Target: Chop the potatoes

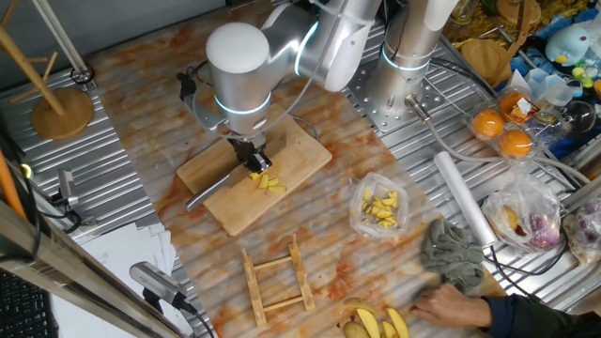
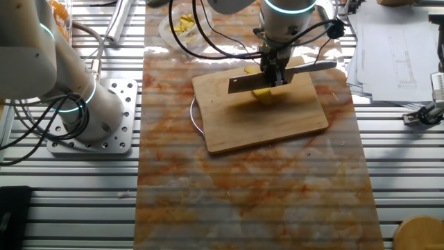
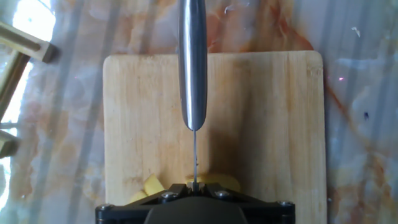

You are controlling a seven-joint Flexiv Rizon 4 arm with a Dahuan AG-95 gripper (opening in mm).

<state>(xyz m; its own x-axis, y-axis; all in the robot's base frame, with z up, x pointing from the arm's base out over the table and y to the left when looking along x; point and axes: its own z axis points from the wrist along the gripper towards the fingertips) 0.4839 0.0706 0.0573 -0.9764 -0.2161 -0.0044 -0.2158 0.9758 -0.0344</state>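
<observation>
Hand view: gripper (image 3: 194,186) clamps steel knife (image 3: 192,62) at frame centre above pale-yellow potato pieces (image 3: 211,182); loose pieces could roll, skewing the cut.

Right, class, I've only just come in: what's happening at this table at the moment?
A robot arm is chopping potato on a wooden cutting board. Its gripper is shut on a knife, held over the board with the blade above the potato pieces. Several yellow sticks and chunks already lie on the board beside the blade, so some cutting is done. A clear plastic tub of yellow chunks sits off the board on the table.
</observation>
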